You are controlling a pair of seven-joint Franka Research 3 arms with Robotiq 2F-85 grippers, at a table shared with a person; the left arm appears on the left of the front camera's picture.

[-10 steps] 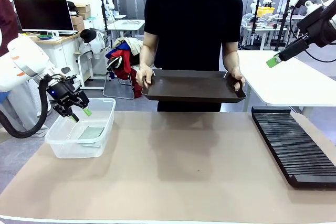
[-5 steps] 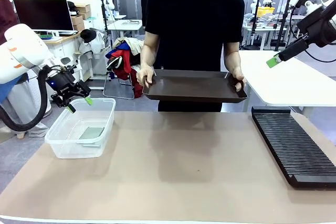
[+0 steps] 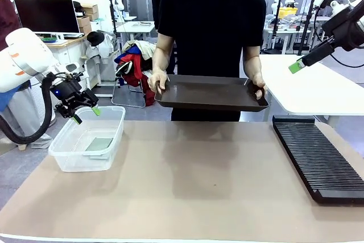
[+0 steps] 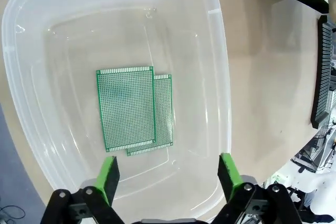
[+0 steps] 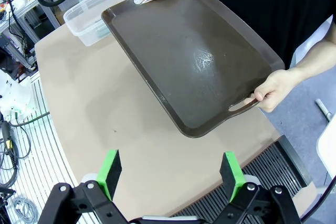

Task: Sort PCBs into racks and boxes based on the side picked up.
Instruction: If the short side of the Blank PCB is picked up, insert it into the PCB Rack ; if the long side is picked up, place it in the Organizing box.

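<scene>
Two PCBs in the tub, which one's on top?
In the left wrist view, the PCB nearer the picture's left lies on top, its whole face visible. The other PCB shows as a strip past its right and bottom edges.

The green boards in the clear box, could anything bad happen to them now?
Maybe. The two PCBs lie stacked, the top one covering most of the lower, so a later pick might lift both. The open left gripper hangs right above the box; dropping straight down, it might knock the rim.
</scene>
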